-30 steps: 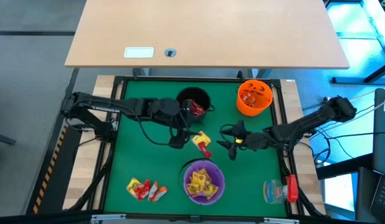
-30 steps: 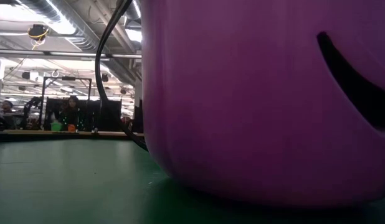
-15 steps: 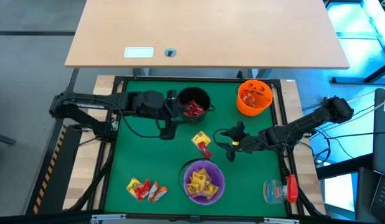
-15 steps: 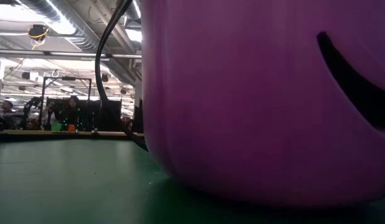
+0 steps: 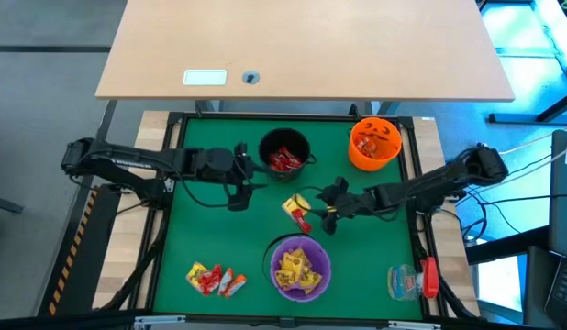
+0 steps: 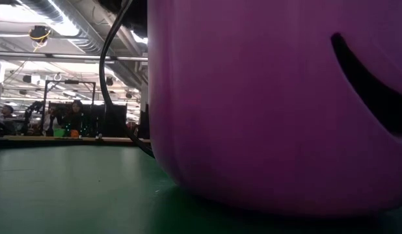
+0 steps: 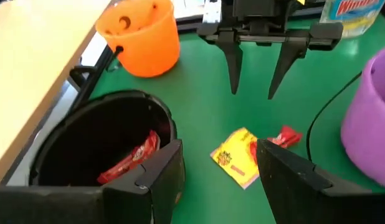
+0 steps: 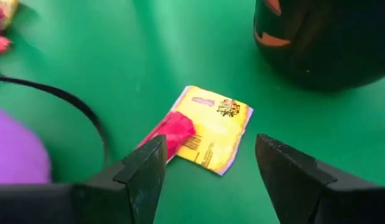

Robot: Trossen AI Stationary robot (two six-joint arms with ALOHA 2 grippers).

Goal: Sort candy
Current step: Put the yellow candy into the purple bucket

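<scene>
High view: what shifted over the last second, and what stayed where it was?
The left tool pulled back left, away from the yellow and red candy at mid-table, empty and open. The right tool moved left toward that candy, open, not touching it. The black bowl, orange bowl, purple bowl and the loose pile stayed put.

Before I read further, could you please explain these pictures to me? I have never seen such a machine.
Two dark robot arms work on a green table. One camera looks down from above, one sits at table height in front of the purple plastic bowl, and one rides each wrist. The left gripper is open beside the black bowl; the right gripper, open, points at a yellow wrapped candy overlapping a red candy. An orange bowl stands at the back. Nothing is held.
</scene>
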